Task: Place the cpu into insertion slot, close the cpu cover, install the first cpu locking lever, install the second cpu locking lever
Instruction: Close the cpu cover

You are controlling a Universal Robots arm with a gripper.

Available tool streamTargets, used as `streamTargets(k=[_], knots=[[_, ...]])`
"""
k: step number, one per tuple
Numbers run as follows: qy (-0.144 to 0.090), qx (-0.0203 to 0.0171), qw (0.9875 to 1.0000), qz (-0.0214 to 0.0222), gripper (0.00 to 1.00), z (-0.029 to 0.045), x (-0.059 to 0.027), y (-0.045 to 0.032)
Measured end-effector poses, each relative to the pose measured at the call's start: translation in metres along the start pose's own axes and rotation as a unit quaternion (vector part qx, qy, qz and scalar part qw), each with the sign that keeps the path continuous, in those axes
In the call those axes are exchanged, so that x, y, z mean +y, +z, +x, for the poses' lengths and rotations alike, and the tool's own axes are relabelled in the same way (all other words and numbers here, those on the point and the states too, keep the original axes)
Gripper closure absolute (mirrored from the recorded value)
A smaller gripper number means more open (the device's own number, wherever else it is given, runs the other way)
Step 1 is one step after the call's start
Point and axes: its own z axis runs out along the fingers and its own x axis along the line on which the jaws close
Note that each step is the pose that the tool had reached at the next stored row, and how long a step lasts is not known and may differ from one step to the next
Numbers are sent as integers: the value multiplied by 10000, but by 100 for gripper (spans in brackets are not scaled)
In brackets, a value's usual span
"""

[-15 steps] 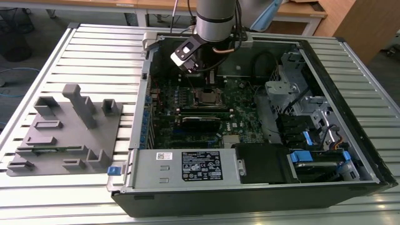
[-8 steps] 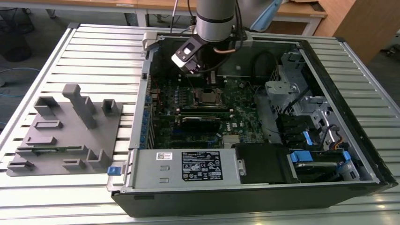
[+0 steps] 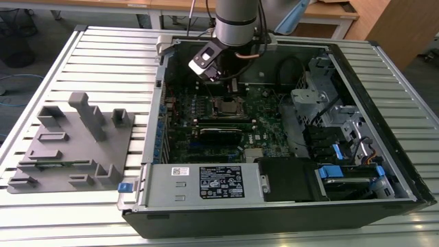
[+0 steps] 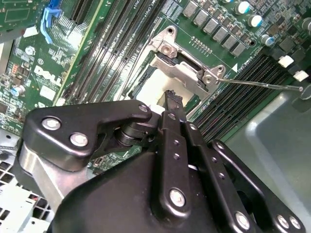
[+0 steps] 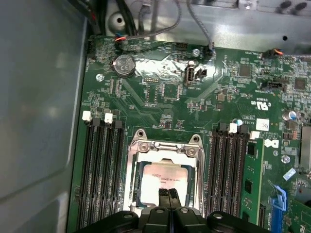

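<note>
On the slatted table (image 3: 55, 62) lies an open computer case (image 3: 274, 218). Reaching in from twelve o'clock in the exterior view, the closed pincer (image 5: 168, 193) hangs over the insertion slot (image 5: 137, 187), where the lowered cpu cover (image 5: 165, 149) frames the seated cpu (image 5: 160, 174).

Here's an open computer case (image 3: 274, 218) lying on its side on a slatted metal table (image 3: 103, 56). On the exterior view's left sits a grey moulded fixture block (image 3: 72, 149), well apart from the case. The labelled power supply (image 3: 205, 182) fills the near edge, and the drive cage (image 3: 322, 98) stands on the exterior view's right. In the first wrist view, a coin cell battery (image 5: 123, 64) glints on the green motherboard (image 5: 160, 92), with black memory slots (image 5: 103, 170) below it and a blue latch (image 5: 278, 204) off at the edge.
</note>
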Motion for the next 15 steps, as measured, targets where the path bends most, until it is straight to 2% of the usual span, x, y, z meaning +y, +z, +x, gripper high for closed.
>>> streamTargets(k=[4,9,11,15], knots=[[-367,16,9993,-9,89,0,0,2],[-777,35,9970,-19,89,0,0,3],[-866,39,9962,-21,89,0,0,3],[-880,39,9961,-21,89,0,0,2]])
